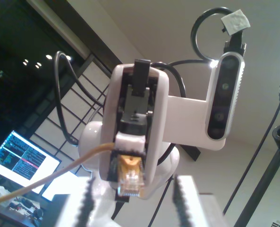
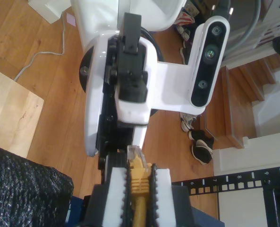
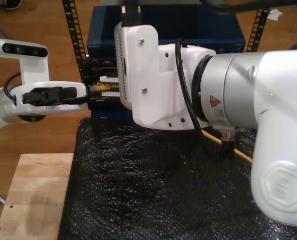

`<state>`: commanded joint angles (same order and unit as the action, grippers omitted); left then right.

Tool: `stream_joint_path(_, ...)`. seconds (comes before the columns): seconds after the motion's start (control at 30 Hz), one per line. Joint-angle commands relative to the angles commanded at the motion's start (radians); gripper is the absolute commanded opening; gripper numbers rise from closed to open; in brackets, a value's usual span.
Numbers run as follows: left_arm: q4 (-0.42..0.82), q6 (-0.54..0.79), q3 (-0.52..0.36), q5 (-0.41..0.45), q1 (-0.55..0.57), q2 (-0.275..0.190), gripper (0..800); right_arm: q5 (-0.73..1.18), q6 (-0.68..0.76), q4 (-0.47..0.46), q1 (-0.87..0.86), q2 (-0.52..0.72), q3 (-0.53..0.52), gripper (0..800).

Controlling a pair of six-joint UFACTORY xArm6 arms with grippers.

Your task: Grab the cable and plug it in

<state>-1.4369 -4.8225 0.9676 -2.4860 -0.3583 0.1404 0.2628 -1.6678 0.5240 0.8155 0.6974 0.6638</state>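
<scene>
The cable [image 2: 140, 198] is yellow-orange, and my second gripper [image 2: 139, 182] is shut on it just behind its clear plug [image 2: 133, 153]. Seen from my first wrist, that plug [image 1: 130, 182] pokes out of the second gripper [image 1: 130, 175] toward the camera, and the cord [image 1: 45, 182] trails away. My first gripper [image 1: 132, 203] is open, its ridged pads [image 1: 88, 203] spread apart on either side of the plug. In the exterior view the first gripper [image 3: 85, 95] reaches in from the left and nearly meets the plug [image 3: 99, 87], held by the second gripper [image 3: 110, 85] on the large arm at the right.
A blue rack unit [image 3: 163, 25] with perforated rails stands behind the grippers. A black textured mat [image 3: 153, 190] covers the table, with a wooden board [image 3: 33, 195] at the exterior view's lower left. The cable [image 3: 236, 152] runs off under the large arm.
</scene>
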Motion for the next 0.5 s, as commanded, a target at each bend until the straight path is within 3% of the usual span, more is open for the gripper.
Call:
stream_joint_path(0.07,0.002,0.0,0.002,0.002,0.0,0.0,572,-0.002,0.002,0.0,0.0,0.0,0.002,2)
stream_joint_path(0.2,-0.002,0.002,0.002,0.011,0.0,0.0,755,-0.002,0.003,0.002,0.0,0.0,0.005,2)
stream_joint_path(0.37,0.0,0.005,0.002,0.02,-0.002,-0.003,791,-0.002,0.003,0.003,-0.005,-0.003,0.008,1)
stream_joint_path(0.5,0.0,0.006,0.002,0.075,-0.003,-0.006,795,-0.002,0.008,0.003,-0.006,-0.011,0.018,0)
